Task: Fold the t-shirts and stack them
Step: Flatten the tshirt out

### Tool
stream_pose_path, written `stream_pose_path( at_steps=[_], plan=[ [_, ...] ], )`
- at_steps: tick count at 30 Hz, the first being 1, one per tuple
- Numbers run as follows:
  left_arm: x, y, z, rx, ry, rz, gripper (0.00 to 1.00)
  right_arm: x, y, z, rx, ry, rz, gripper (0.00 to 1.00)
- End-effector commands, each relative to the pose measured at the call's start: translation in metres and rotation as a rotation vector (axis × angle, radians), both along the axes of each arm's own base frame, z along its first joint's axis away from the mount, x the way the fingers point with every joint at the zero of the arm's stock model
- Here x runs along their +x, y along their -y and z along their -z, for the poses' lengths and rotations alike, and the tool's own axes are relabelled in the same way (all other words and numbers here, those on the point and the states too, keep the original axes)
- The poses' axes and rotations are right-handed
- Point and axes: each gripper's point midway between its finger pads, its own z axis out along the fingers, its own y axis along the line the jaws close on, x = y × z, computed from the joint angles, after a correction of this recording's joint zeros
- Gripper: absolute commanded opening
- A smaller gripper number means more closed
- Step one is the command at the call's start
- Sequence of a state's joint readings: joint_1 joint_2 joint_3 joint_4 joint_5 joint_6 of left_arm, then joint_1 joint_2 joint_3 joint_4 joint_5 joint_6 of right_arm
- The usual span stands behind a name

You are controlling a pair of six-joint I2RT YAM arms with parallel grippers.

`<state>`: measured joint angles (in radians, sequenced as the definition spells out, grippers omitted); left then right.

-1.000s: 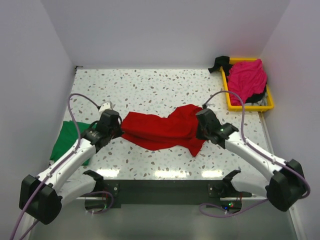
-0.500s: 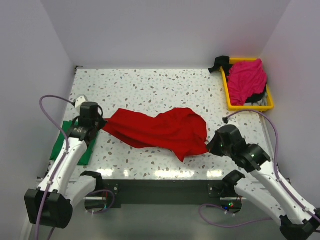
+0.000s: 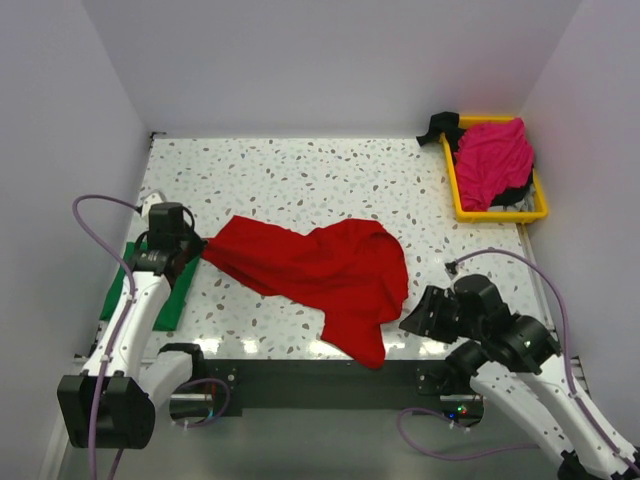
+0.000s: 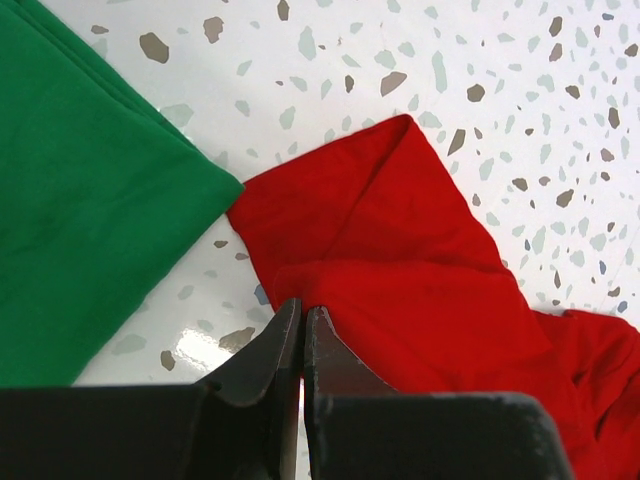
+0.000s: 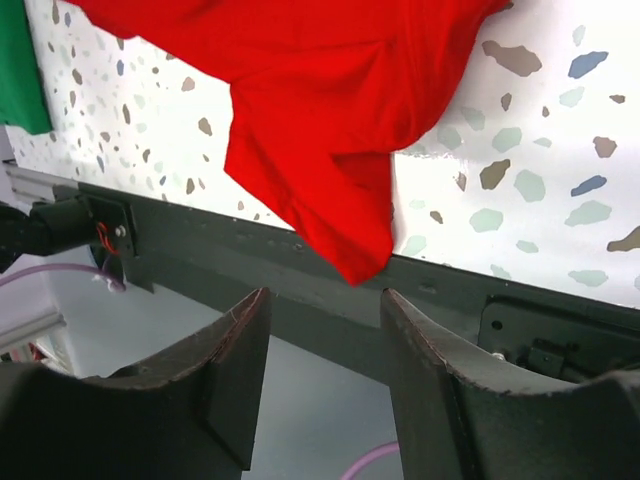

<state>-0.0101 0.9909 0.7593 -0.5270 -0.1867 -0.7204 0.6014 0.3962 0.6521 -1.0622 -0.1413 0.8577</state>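
The red t-shirt (image 3: 300,268) lies crumpled across the middle of the table, and one tail (image 3: 366,345) droops over the front edge. My left gripper (image 3: 196,250) is shut on its left end, with the jaws (image 4: 302,310) pinching the cloth's edge (image 4: 400,270). A folded green t-shirt (image 3: 116,290) lies flat under the left arm, also seen beside the red cloth (image 4: 90,220). My right gripper (image 3: 415,320) stands open and empty near the front edge, its fingers (image 5: 325,295) just right of the red tail (image 5: 320,120). The magenta t-shirt (image 3: 492,160) is heaped in the tray.
A yellow tray (image 3: 455,203) sits at the back right with a black cloth item (image 3: 437,125) at its far corner. A dark rail (image 3: 320,375) runs along the table's front edge. White walls close in the left, back and right sides.
My right gripper has opened, let go of the red t-shirt and pulled back to the near right. The freed end dropped over the front edge. The left gripper dragged its end leftward.
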Motion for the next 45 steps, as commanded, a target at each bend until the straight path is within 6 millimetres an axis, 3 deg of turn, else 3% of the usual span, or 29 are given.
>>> stream_pose_path(
  at_steps=[1,5,6,9,12,21,28,36,40,45],
  plan=[
    [0.005,0.002,-0.005,-0.004,0.04,0.029,0.0,0.013,0.002,-0.003,-0.032,0.007,0.057,0.52],
    [0.004,0.004,-0.004,-0.009,0.036,0.037,0.0,0.042,0.003,0.019,-0.121,-0.004,0.132,0.52],
    [0.003,0.004,-0.002,-0.009,0.035,0.039,0.0,0.054,-0.004,0.017,-0.101,0.027,0.142,0.49],
    [0.004,0.005,-0.005,-0.01,0.04,0.049,0.0,0.07,-0.019,0.025,-0.061,0.026,0.146,0.47],
    [0.004,0.005,-0.005,-0.005,0.04,0.055,0.0,0.076,-0.023,0.036,-0.047,0.016,0.179,0.47],
    [0.005,0.009,-0.003,-0.022,0.039,0.071,0.0,0.071,-0.02,0.063,0.038,-0.028,0.298,0.49],
    [0.007,0.01,-0.005,-0.022,0.042,0.077,0.0,0.061,-0.011,0.08,0.011,-0.075,0.336,0.49],
    [0.007,0.012,-0.001,-0.032,0.036,0.087,0.0,0.071,-0.011,0.09,0.032,-0.054,0.384,0.48],
    [0.007,0.012,-0.001,-0.027,0.037,0.087,0.0,0.08,-0.011,0.09,0.01,-0.037,0.398,0.43],
    [0.007,0.011,-0.002,-0.023,0.04,0.089,0.0,0.092,-0.016,0.081,0.012,-0.004,0.392,0.2]
  ],
)
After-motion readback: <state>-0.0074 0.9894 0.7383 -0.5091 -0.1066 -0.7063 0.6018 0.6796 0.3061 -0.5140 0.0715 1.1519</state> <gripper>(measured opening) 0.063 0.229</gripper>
